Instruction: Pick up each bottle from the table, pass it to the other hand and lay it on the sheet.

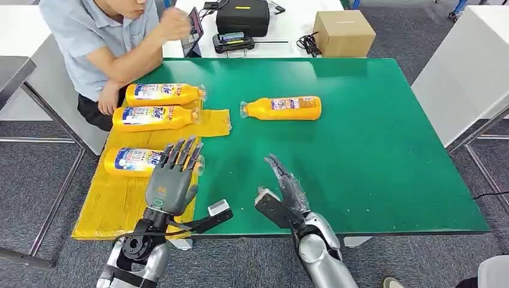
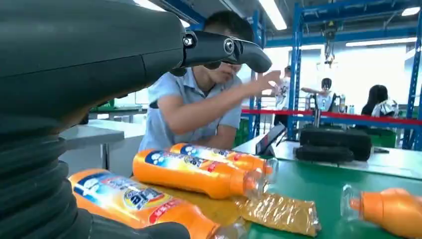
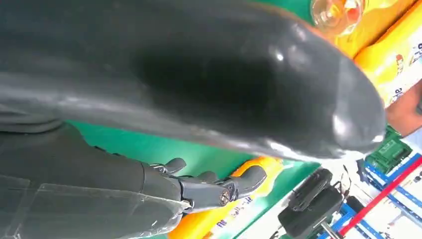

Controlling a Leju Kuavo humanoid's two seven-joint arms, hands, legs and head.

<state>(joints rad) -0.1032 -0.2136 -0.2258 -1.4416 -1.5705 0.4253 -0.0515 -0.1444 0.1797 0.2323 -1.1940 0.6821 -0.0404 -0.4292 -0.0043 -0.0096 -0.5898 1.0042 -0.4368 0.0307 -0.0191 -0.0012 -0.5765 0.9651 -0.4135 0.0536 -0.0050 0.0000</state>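
On the green table point(image 1: 384, 180), viewed from the robot's head: three orange bottles lie on the yellow sheet point(image 1: 114, 204) at the table's left side, and one remains off it. Far bottle on the sheet point(image 1: 162, 93) and middle bottle on the sheet point(image 1: 153, 117) lie side by side near a seated person point(image 1: 105, 42); the nearest bottle on the sheet point(image 1: 129, 161) rests just beyond the left hand point(image 1: 173, 180), its cap end partly hidden by the fingertips. Left hand: fingers extended and apart, grasping nothing, hovering at the sheet's right edge close to that bottle; it does not touch the bottle. Right hand point(image 1: 287, 186): released, fingers straight and edge-on, holding nothing, over bare table near the front edge. The remaining bottle point(image 1: 282, 108) lies on its side on the bare green surface, cap toward the sheet, well apart from both hands. A cardboard box point(image 1: 343, 33) and a black case point(image 1: 242, 17) stand on the white table behind.

Judged step: a bottle has just been laid down and the last pickup has not begun. The next move, by this reading, calls for the right hand to reach forward to the remaining bottle, close around its body, lift, hand it to the left hand, which then lays it on free sheet beside the others.
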